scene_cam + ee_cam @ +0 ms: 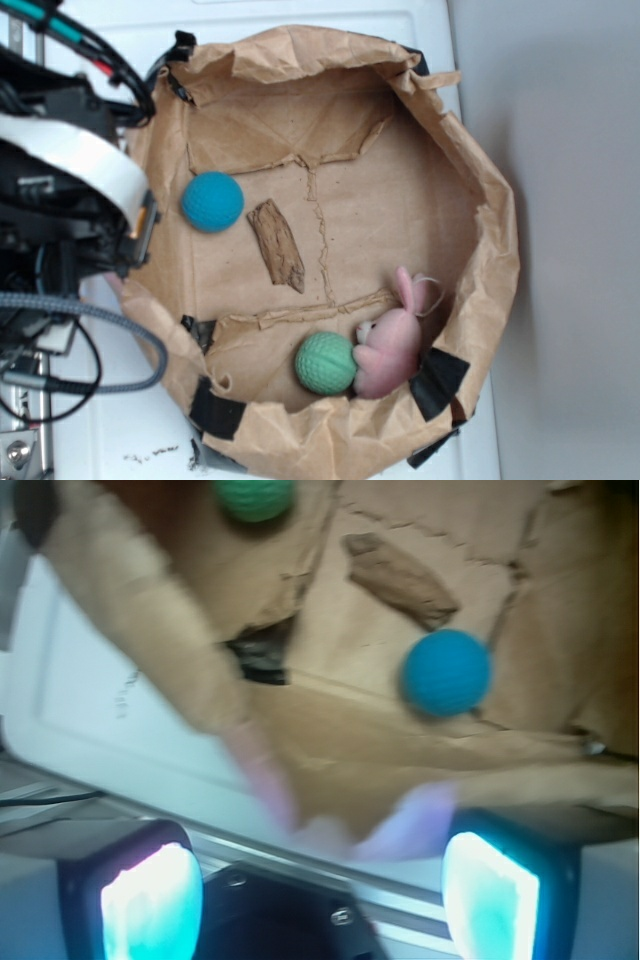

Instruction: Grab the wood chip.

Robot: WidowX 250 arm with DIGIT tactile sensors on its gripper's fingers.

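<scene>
The wood chip [277, 245] is a flat brown bark-like piece lying on the paper floor of the paper-lined basin [470, 170], just right of the blue ball [212, 201]. In the wrist view the wood chip [402, 578] lies beyond the blue ball [446, 672]. My gripper [320, 895] is open and empty, its glowing pads [150, 905] wide apart, outside the basin's left rim. In the exterior view the arm [70, 190] shows at the left, with part of a finger by the rim.
A green ball [325, 362] and a pink plush rabbit [392, 345] lie at the basin's near side; the green ball also shows in the wrist view [255, 496]. The crumpled paper rim [150, 300] rises between gripper and chip. Cables [90, 310] hang at left.
</scene>
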